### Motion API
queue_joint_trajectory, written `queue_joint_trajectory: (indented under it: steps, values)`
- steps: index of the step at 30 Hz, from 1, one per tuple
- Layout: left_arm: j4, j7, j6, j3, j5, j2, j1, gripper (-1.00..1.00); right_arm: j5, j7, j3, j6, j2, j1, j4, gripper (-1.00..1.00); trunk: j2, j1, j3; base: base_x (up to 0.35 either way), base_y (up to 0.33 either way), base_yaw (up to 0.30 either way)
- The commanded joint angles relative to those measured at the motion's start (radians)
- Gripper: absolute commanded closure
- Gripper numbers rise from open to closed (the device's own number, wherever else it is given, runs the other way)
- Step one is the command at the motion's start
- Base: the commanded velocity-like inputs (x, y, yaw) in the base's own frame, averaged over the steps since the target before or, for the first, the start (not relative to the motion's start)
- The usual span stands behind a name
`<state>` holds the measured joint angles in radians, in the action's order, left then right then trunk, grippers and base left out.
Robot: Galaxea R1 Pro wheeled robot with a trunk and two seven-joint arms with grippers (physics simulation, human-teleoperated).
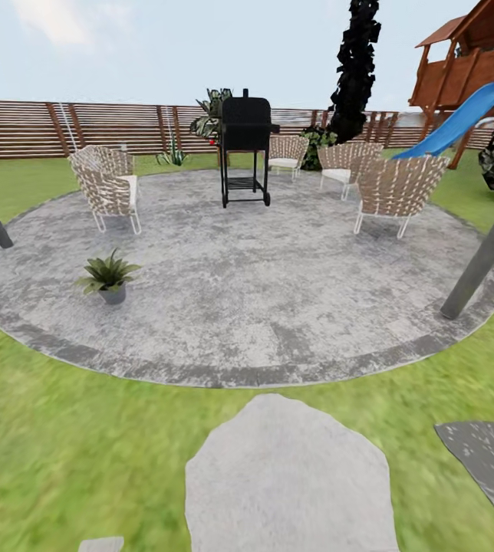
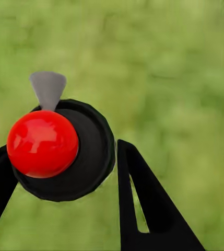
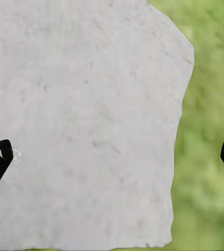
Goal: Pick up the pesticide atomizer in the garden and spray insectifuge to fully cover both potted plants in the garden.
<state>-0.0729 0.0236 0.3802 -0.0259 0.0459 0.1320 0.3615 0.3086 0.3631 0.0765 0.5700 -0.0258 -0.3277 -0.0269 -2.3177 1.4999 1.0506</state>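
In the left wrist view the pesticide atomizer (image 2: 85, 157) is seen from above: a round black body, a shiny red ball top and a small grey nozzle. My left gripper (image 2: 62, 150) is shut on it, with a black finger (image 2: 143, 209) pressed against each side, over green lawn. One potted plant (image 1: 109, 276), a green rosette in a grey pot, stands on the left part of the round grey patio (image 1: 262, 307). My right gripper (image 3: 112, 151) is open and empty above a pale stepping stone (image 3: 85, 120).
A black grill (image 1: 245, 146) and several wicker chairs (image 1: 109, 188) stand on the patio. Grey bollard lamps (image 1: 483, 261) flank its edges. Stepping stones (image 1: 289, 479) lie in the near lawn. A brown slatted fence (image 1: 86, 126) and a playset with a blue slide (image 1: 462, 115) are behind.
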Motion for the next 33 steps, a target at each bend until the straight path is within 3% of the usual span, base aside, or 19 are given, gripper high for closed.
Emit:
queue_joint_trajectory:
  steps: [1, 28, 33]
  values:
    - [0.001, -0.002, 0.003, -0.002, 0.005, 0.0, 0.001, 1.0, 0.011, 0.004, 0.008, 0.002, 0.0, -0.001, 0.001, -1.0, 0.0, 0.0, 0.001, 0.339, 0.0, 0.0]
    - [0.001, -0.002, 0.003, -0.001, 0.005, 0.0, 0.001, 1.0, 0.009, 0.005, 0.007, 0.002, -0.007, -0.001, 0.001, -1.0, 0.0, 0.0, 0.001, 0.339, 0.0, 0.0]
    - [0.001, -0.002, 0.003, -0.001, 0.005, 0.0, 0.001, 1.0, 0.009, 0.007, 0.007, 0.002, -0.009, -0.001, 0.0, -1.0, 0.0, 0.0, 0.001, 0.339, 0.0, 0.145]
